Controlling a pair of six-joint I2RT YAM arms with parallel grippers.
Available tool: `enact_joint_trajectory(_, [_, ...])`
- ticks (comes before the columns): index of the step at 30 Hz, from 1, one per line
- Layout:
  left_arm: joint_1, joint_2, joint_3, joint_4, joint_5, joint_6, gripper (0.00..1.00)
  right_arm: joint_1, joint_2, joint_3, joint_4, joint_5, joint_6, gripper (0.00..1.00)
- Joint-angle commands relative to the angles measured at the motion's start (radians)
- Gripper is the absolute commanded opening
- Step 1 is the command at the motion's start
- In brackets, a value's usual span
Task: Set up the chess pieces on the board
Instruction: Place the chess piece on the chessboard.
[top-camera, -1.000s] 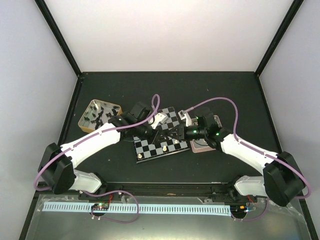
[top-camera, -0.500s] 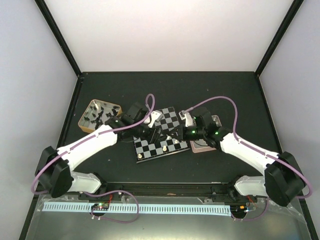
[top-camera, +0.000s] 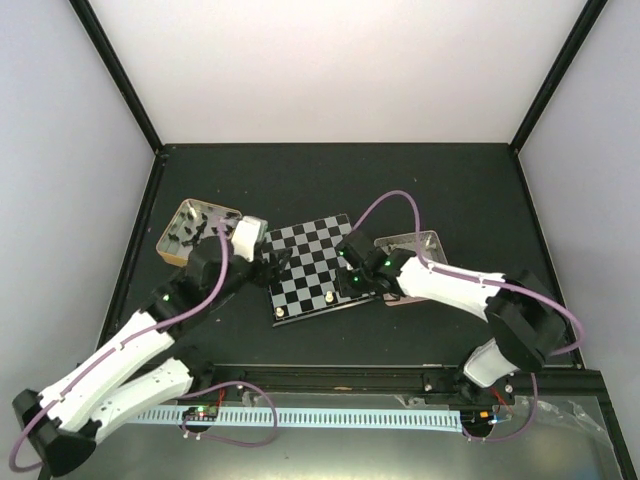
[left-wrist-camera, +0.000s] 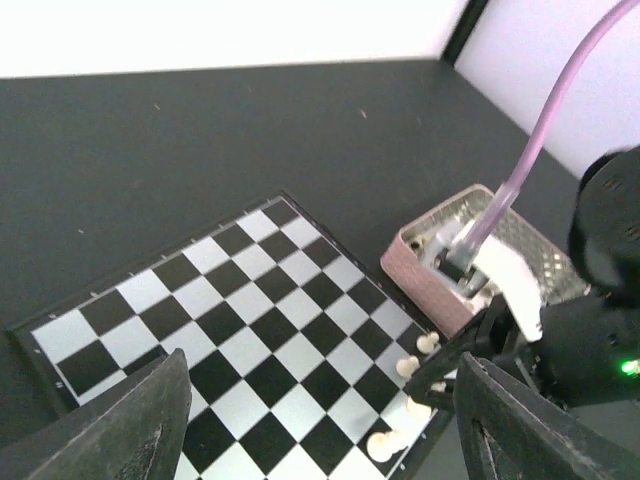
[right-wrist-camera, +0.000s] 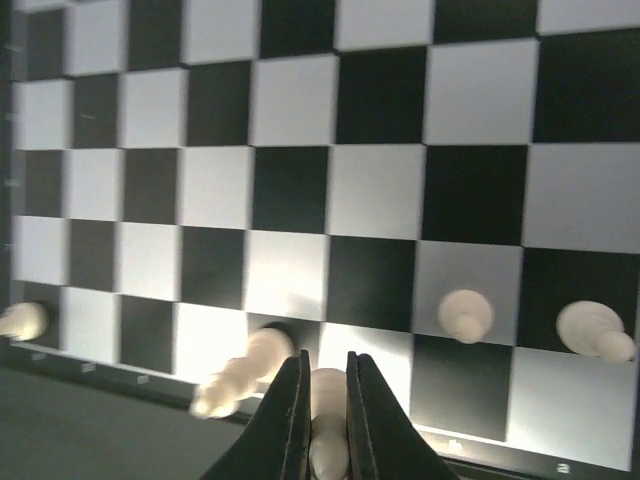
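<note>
Legend: one chessboard (top-camera: 315, 262), eight squares by eight, on one tabletop (top-camera: 430, 180). Two containers: one gold-rimmed tin (top-camera: 222, 209) and one pink tray (top-camera: 410, 237). Two arms: one left arm (top-camera: 120, 355) and one right arm (top-camera: 450, 285). The right wrist view shows five cream-white chess pieces (right-wrist-camera: 465, 315). The black pieces (top-camera: 195, 232) in the tin are too small to count.

We find a gold-rimmed tin (top-camera: 189, 204) at the left of a dark table (top-camera: 350, 180) and a pink square tray (top-camera: 412, 237) at the right, well apart, enclosed by pale walls (top-camera: 340, 70) with black corner posts (top-camera: 115, 72).
</note>
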Motion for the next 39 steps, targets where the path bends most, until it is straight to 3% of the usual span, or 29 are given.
enact_joint_trajectory(1, [0.005, -0.133, -0.082, 0.134, -0.108, 0.023, 0.76, 0.026, 0.050, 0.040, -0.059, 0.146, 0.012, 0.02])
enact_joint_trajectory(25, [0.005, -0.156, -0.092, 0.115, -0.112, 0.016, 0.79, 0.080, 0.208, 0.116, -0.103, 0.200, 0.020, 0.14])
enact_joint_trajectory(34, [0.004, -0.141, -0.085, 0.117, -0.106, 0.017, 0.79, 0.080, 0.166, 0.124, -0.131, 0.197, 0.028, 0.25])
enact_joint_trajectory(39, [0.004, -0.134, -0.086, 0.119, -0.104, 0.018, 0.79, 0.080, 0.156, 0.135, -0.134, 0.187, 0.024, 0.24])
